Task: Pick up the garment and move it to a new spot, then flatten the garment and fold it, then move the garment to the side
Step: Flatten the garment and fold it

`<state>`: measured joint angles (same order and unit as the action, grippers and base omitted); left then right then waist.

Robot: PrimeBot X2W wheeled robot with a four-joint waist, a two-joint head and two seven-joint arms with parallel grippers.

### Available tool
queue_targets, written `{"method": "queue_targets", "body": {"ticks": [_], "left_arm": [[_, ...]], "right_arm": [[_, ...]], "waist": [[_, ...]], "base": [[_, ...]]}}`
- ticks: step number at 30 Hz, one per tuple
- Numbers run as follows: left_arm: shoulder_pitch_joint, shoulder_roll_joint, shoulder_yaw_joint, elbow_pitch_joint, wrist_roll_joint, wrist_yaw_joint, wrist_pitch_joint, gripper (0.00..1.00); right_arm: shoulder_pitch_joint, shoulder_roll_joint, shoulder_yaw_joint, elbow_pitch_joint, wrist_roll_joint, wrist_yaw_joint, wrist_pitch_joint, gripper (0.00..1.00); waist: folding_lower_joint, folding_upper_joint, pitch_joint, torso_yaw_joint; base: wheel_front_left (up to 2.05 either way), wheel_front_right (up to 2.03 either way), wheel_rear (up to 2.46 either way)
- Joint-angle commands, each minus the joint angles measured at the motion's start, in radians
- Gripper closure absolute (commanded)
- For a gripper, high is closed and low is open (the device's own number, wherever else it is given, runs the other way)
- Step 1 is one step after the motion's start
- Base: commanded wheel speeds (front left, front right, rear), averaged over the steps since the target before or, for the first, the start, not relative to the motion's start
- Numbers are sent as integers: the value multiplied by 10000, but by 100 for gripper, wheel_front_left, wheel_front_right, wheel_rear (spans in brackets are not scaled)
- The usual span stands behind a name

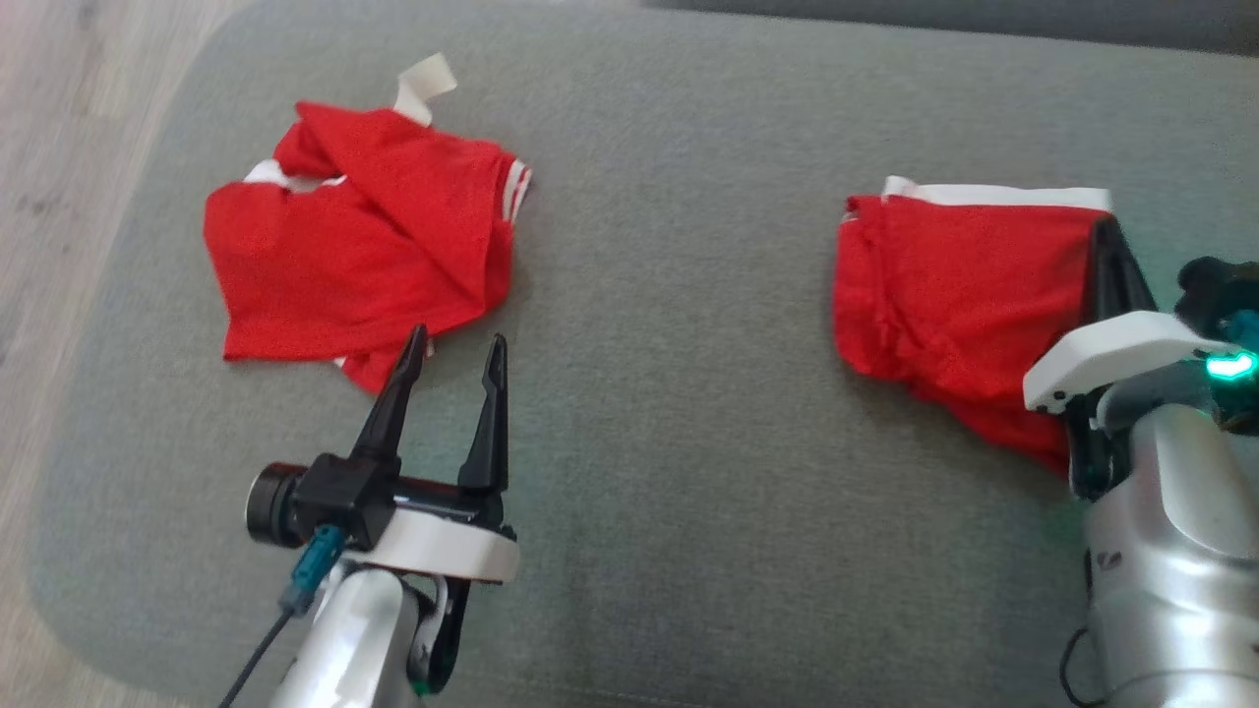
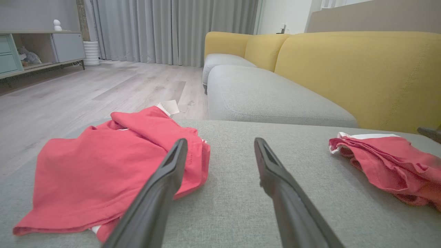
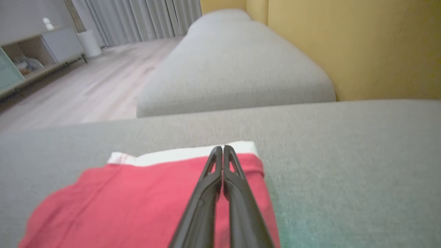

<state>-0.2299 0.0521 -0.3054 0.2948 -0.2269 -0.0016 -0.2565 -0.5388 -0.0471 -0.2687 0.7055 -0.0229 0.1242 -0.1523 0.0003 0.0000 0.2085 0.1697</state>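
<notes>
1. Here, two red garments lie well apart on a grey cushion (image 1: pixel 669 393), which is part of a sofa with a yellow backrest (image 2: pixel 361 69).
2. The left red garment (image 1: pixel 354 246) sits crumpled near the cushion's left edge. Its layers overlap, white stripes show at one hem, and a white tag (image 1: pixel 425 84) sticks out at its far side.
3. The right red garment (image 1: pixel 954 285) lies toward the cushion's right side in a more compact shape. A white waistband (image 1: pixel 993 194) runs along its far edge.
4. The left hand (image 1: pixel 459 336) has its fingers spread apart and holds nothing. In the head view its left fingertip overlaps the near edge of the left red garment; whether it touches the cloth I cannot tell.
5. The right hand (image 1: pixel 1109 228) has its fingers pressed together over the right end of the right red garment. In the right wrist view the tips (image 3: pixel 220 147) reach the waistband. Whether any cloth is pinched between them I cannot tell.
6. A pale wooden floor (image 1: pixel 59 147) runs past the cushion's left side, and grey curtains (image 2: pixel 172 31) hang at the far wall.
</notes>
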Motion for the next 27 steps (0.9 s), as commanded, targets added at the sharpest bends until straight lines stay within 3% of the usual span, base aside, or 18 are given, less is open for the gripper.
{"method": "queue_targets", "body": {"ticks": [1, 10, 13, 20, 27], "left_arm": [[-472, 14, 321, -273, 137, -65, -53, 0], [-699, -9, 276, -224, 142, -57, -53, 0], [-646, -12, 320, -151, 140, -32, -53, 0], [-574, -15, 426, -77, 164, -25, -53, 0], [-580, -16, 359, -71, 135, -12, -53, 0]], "right_arm": [[-408, -32, 44, 101, -316, 65, 12, 100], [-1329, -32, -652, 2474, -1478, 65, -517, 100], [-1657, -32, 216, 2784, -1006, 65, -944, 100], [-1317, -32, 3672, 2629, 1204, 65, -1089, 100], [-902, -32, 4767, 3660, 1853, 65, -566, 100]], "waist": [[-3, 0, 254, 249], [-3, 0, 357, 503], [-3, 0, 181, 462], [-3, 0, -112, 304], [-3, 0, -283, 237]], "base": [[0, 0, 0], [0, 0, 0], [0, 0, 0], [0, 0, 0], [0, 0, 0]]}}
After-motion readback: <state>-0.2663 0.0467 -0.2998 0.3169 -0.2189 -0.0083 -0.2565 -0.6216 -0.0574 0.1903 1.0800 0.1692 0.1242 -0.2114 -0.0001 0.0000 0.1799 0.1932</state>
